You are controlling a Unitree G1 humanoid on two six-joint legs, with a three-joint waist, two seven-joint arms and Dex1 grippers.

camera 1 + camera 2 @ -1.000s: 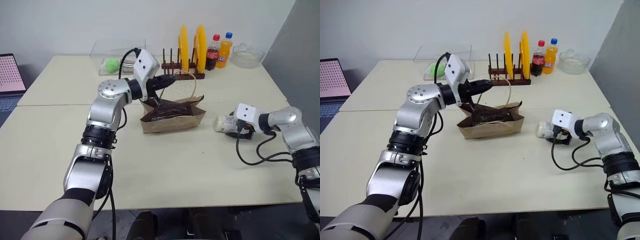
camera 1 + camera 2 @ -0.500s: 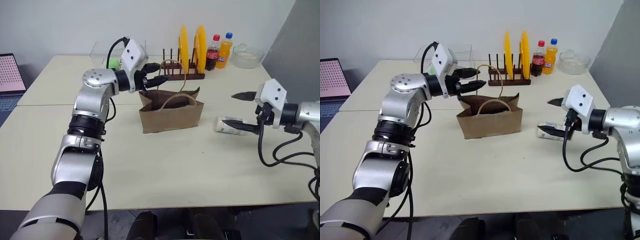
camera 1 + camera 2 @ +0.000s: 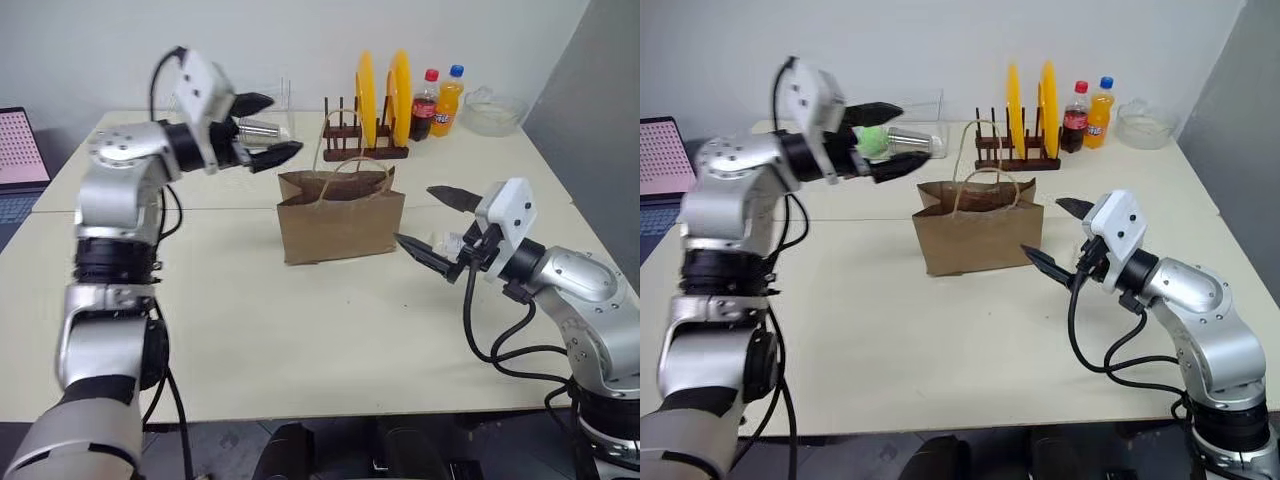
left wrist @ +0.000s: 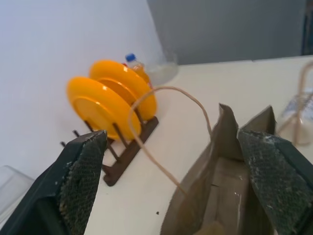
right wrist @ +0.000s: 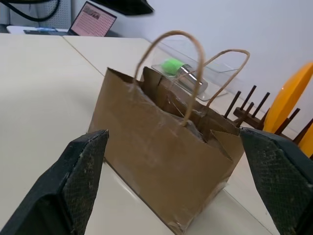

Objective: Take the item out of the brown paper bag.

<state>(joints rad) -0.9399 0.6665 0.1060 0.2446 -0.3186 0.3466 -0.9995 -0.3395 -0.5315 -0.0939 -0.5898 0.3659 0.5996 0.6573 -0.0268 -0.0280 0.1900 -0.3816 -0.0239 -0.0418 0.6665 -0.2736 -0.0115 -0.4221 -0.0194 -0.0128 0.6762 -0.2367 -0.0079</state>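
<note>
The brown paper bag (image 3: 340,215) stands upright mid-table with both loop handles up, and its open mouth (image 4: 220,196) shows in the left wrist view. My left gripper (image 3: 262,128) hovers open and empty, up and to the left of the bag, apart from it. The right gripper (image 3: 435,225) is open just right of the bag, pointing at its side (image 5: 161,161) without touching it. The item (image 3: 447,241), a pale little can, lies on the table behind the right gripper's fingers, outside the bag.
A steel cup (image 3: 910,142) and green ball (image 3: 872,140) lie in a clear tray behind my left gripper. A wooden rack with yellow plates (image 3: 378,100), two bottles (image 3: 438,103) and a glass bowl (image 3: 493,110) line the back. A laptop (image 3: 20,150) sits far left.
My left gripper let go of the bag, opened and pulled up and left; the bag now stands upright. The right gripper rose off the item and swung left toward the bag.
</note>
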